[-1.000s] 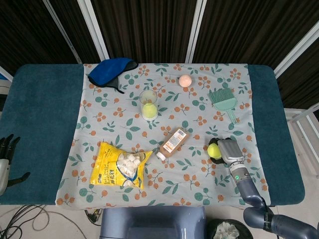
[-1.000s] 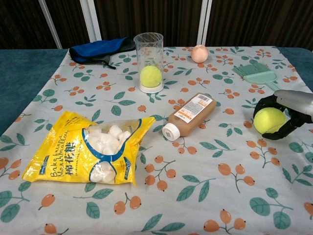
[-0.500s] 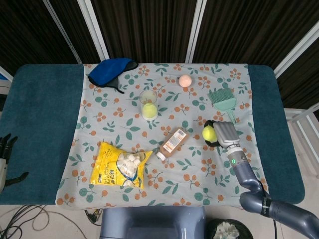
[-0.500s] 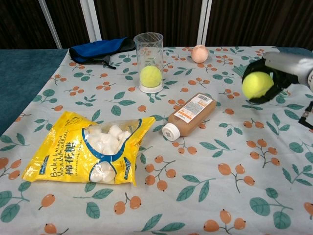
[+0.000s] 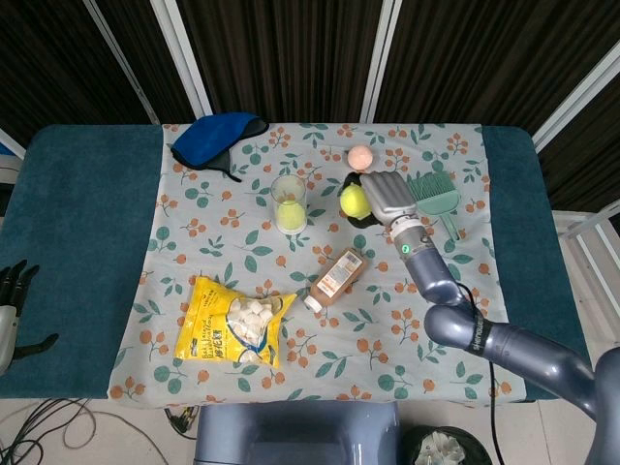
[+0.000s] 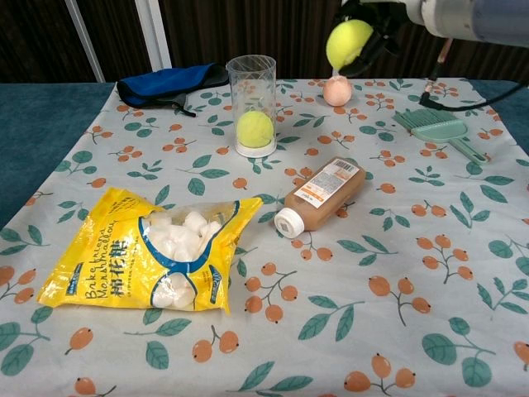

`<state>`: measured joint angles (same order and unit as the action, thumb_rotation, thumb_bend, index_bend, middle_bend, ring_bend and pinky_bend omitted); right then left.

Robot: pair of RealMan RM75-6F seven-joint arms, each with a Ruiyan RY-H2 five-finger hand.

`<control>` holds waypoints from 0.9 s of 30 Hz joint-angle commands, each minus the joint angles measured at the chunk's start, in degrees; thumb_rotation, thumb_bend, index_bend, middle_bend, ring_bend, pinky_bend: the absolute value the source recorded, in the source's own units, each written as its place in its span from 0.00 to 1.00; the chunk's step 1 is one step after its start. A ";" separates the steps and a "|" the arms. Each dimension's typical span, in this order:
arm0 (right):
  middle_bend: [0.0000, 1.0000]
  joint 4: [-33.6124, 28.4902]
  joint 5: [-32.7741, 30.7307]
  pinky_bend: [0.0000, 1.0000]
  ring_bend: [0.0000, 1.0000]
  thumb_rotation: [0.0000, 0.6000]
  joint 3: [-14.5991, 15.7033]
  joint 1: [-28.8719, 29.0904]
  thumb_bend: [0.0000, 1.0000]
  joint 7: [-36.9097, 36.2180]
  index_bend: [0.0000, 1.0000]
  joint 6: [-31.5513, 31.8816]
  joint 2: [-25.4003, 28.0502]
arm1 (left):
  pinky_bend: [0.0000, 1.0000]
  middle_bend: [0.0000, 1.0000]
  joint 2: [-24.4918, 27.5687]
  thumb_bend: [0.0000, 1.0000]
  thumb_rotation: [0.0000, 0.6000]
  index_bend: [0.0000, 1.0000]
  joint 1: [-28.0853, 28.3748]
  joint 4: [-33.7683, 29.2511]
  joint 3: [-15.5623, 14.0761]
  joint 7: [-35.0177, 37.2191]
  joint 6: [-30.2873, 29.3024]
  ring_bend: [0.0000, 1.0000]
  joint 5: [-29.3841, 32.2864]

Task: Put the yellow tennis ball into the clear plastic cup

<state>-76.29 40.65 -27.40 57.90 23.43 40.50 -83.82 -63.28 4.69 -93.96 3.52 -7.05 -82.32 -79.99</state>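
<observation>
My right hand (image 5: 386, 197) fingers grip a ball (image 6: 348, 44) aloft | cup (image 6: 251, 106) upright, another ball (image 6: 254, 129) inside | left hand (image 5: 10, 308) open, idle

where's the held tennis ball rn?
Tennis ball is in the right hand, raised above the table, right of the cup and near the peach ball. A second yellow ball sits inside the cup.

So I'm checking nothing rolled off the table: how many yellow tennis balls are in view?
2. One tennis ball sits inside the clear plastic cup; the other tennis ball is held in the air by the right hand, right of the cup. None seems hidden.
</observation>
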 commanded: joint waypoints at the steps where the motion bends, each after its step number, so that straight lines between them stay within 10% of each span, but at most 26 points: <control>1: 0.46 3.58 -4.34 0.78 0.46 1.00 -1.23 5.39 0.42 3.22 0.54 -0.33 -2.64 | 0.00 0.00 0.05 0.00 1.00 0.07 0.05 0.04 -0.08 0.12 0.13 0.00 -0.05; 23: 0.39 20.39 -13.59 0.89 0.39 1.00 -2.81 20.36 0.42 3.44 0.41 -0.63 -15.29 | 0.00 0.00 1.27 0.00 1.00 0.07 -0.73 0.07 -0.12 2.26 -0.87 0.00 0.07; 25: 0.37 21.55 -13.41 0.76 0.36 1.00 -2.46 20.54 0.42 2.66 0.39 -1.19 -16.15 | 0.00 0.00 1.34 0.00 1.00 0.07 -0.73 0.06 -0.19 2.39 -0.92 0.00 -0.13; 27: 0.35 22.89 -13.41 0.30 0.34 1.00 -2.02 20.75 0.42 2.45 0.37 -1.51 -16.88 | 0.00 0.00 1.40 0.00 1.00 0.07 -0.74 0.04 -0.23 2.48 -0.91 0.00 -0.20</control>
<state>-54.33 27.17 -29.80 78.41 26.18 39.36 -100.06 -61.89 3.95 -93.91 3.29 -4.59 -83.23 -80.18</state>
